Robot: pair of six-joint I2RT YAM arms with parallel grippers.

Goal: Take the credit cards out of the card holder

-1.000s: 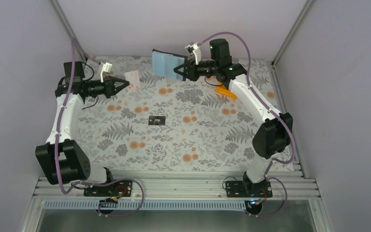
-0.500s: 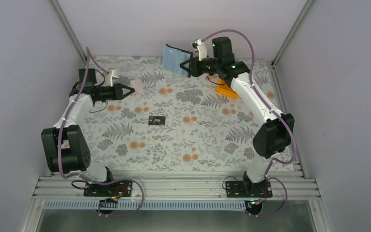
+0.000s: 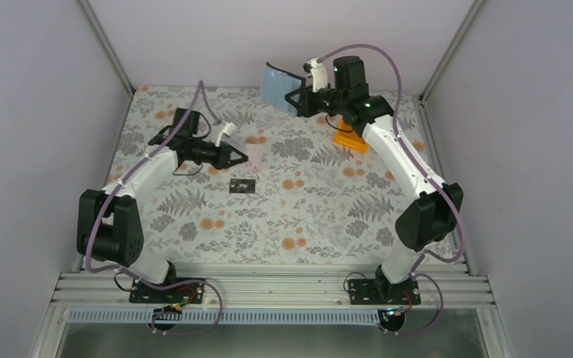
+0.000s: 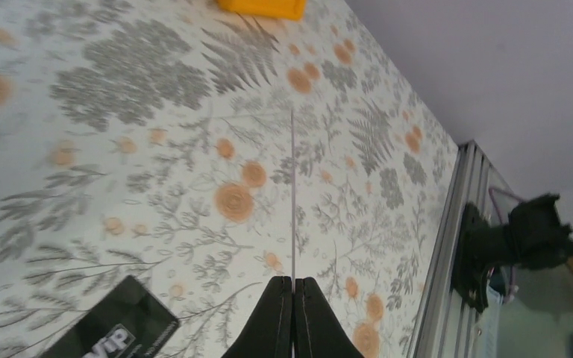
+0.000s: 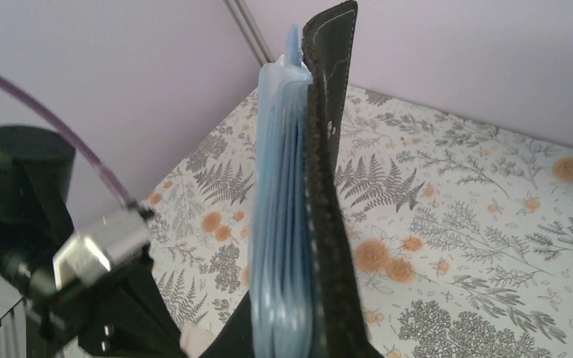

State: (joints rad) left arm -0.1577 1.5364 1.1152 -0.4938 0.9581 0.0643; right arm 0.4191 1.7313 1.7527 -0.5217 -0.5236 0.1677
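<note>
Above the far edge of the tabletop, the right gripper clamps the card holder, its bluish sleeves fanned – the left gripper pinches a pale pink card edge-on; a black card lies near the table's middle

Black card holder raised upright, bluish sleeves bunched, pale pink card edge-on, black card flat

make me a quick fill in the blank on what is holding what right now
1. The pink card is pinched by the ____.
2. The card holder is held up off the table by the ____.
3. The black card lies flat on the ____.

Missing words: left gripper; right gripper; table
</note>
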